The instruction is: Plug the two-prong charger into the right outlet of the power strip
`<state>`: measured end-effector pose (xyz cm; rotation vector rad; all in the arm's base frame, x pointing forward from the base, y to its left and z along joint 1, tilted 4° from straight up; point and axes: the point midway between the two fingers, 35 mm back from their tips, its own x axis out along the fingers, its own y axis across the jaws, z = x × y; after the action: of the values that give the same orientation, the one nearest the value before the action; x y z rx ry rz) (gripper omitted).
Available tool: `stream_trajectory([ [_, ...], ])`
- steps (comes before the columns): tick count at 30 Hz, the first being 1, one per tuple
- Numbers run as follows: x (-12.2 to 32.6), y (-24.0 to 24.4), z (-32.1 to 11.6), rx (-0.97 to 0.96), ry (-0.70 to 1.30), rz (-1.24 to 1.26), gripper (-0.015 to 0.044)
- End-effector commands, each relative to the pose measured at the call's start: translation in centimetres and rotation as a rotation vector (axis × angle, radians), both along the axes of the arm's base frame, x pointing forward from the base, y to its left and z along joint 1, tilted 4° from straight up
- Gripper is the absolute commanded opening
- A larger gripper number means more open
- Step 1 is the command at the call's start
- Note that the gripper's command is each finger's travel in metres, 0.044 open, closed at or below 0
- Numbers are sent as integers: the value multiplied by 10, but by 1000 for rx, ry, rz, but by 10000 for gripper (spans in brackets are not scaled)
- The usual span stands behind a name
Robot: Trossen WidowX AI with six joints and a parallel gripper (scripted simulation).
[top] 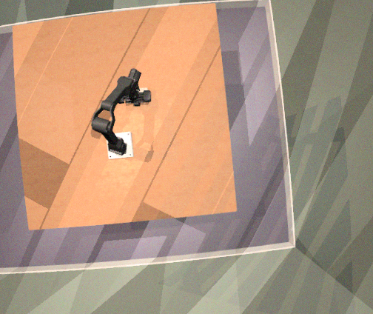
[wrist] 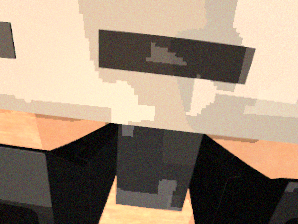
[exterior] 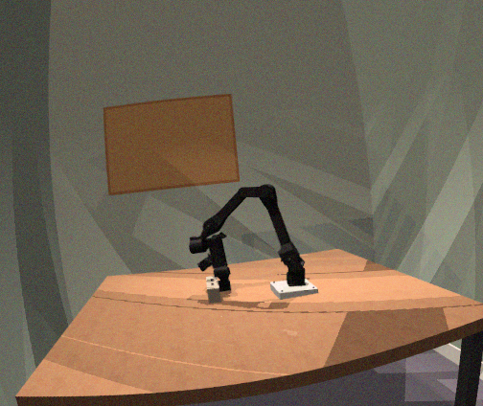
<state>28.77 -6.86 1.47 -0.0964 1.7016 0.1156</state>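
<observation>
The pale power strip [top: 143,89] [exterior: 215,294] [wrist: 55,75] fills the upper wrist view. It has a wide dark recess [wrist: 170,56] and part of another dark recess [wrist: 6,41] at the left edge. My gripper [exterior: 224,286] [wrist: 156,131] is shut on the dark grey charger [wrist: 155,162], which sits between the black fingers. In the wrist view the charger's far end meets the strip's near edge, below the wide recess and slightly to its left. The prongs are not visible, and I cannot tell whether charger and strip touch. In the top view the arm covers most of the strip.
The arm's white base plate [top: 129,153] [exterior: 284,291] stands on the wooden table [top: 185,166] [exterior: 187,349]. The arm arches from it to the strip. Bands of shadow cross the tabletop. A brown board [exterior: 172,144] hangs on the wall behind.
</observation>
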Motion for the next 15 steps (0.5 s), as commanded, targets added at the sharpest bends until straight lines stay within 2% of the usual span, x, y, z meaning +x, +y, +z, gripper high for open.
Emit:
stream_trajectory([
  [1, 7, 1, -2, 2, -30, 2, 0],
  [15, 6, 1, -2, 2, -30, 2, 0],
])
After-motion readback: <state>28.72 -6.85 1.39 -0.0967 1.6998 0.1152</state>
